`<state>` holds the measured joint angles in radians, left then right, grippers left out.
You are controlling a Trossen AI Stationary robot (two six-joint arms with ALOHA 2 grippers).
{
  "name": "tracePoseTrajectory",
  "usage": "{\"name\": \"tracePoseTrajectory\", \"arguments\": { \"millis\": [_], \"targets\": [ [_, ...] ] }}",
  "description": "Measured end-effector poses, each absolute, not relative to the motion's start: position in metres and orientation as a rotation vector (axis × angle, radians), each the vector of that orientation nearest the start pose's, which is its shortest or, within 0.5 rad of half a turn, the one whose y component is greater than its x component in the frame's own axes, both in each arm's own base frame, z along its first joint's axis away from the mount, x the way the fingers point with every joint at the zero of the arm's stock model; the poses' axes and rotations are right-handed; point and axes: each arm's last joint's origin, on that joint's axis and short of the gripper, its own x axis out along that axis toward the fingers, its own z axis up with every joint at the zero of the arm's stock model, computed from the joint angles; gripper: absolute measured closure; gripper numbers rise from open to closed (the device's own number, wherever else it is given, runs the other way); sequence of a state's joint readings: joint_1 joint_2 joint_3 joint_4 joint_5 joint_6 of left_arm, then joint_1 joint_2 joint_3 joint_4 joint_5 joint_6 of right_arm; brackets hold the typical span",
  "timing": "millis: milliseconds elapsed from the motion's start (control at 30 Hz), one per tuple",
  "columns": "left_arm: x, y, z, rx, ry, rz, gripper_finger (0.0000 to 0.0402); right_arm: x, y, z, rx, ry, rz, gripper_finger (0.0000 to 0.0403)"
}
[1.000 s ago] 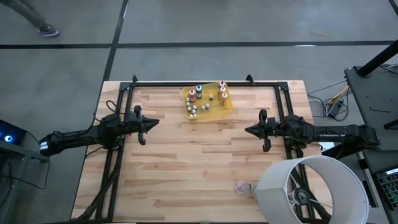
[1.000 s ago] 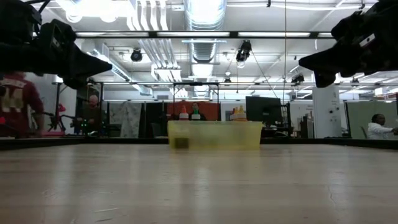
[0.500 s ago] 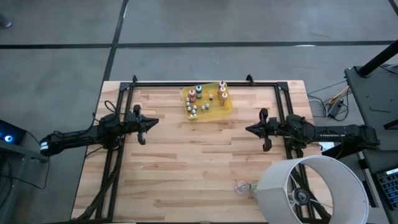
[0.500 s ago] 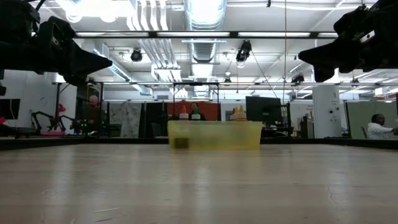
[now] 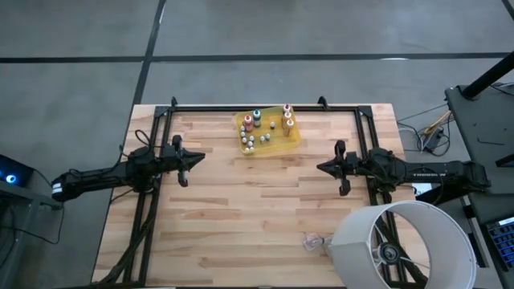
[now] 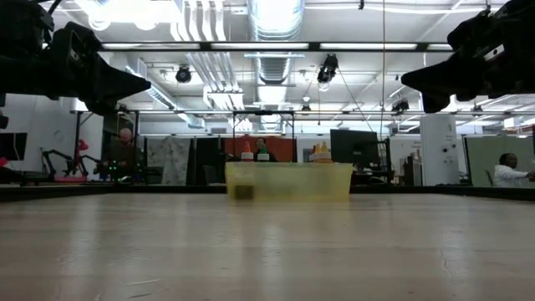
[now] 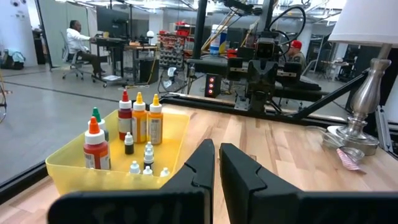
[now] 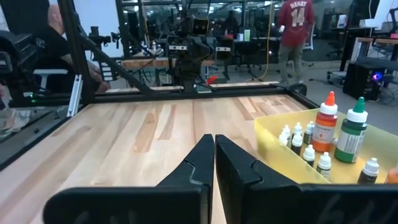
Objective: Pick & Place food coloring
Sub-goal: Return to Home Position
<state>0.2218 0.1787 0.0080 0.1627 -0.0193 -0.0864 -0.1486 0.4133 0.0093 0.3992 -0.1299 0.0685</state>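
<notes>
Yellow and translucent, a shallow plastic tray [image 5: 295, 142] sits on the pale wooden plank surface [image 5: 241, 217], close to the black metal frame rail [image 5: 217, 107] along the edge at the top of the high view. All the small food coloring bottles [image 5: 257, 128] stand inside it. A few are taller, with red, orange and green caps, and among them is a cluster of tiny white-capped ones. In the low view the tray shows as a yellow box at the far side, with caps poking above its rim.

The left tool [image 5: 201, 156] hangs above the surface on the left side, well apart from the tray and pointing toward the middle. Its wrist view shows the two dark fingers [image 7: 200, 167] pressed together with nothing between them. The right tool [image 5: 320, 168] hangs opposite on the right side, also well apart from the tray. Its fingers [image 8: 198, 160] are likewise pressed together and hold nothing.

A white drum lampshade [image 5: 401, 245] stands over the near right corner. A small clear crumpled plastic scrap [image 5: 312, 240] lies just beside it on the wood. People show in the room beyond.
</notes>
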Motion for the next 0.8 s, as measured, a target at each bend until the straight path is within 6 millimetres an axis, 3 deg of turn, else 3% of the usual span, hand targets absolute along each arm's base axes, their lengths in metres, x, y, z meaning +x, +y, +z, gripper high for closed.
{"name": "tracePoseTrajectory", "arguments": {
  "millis": [800],
  "targets": [
    [0.1057,0.0245,0.1673,-0.082,0.003,0.242,0.0401,0.1225,-0.0146,0.1745,0.176,-0.062,-0.014,0.0394]
  ]
}}
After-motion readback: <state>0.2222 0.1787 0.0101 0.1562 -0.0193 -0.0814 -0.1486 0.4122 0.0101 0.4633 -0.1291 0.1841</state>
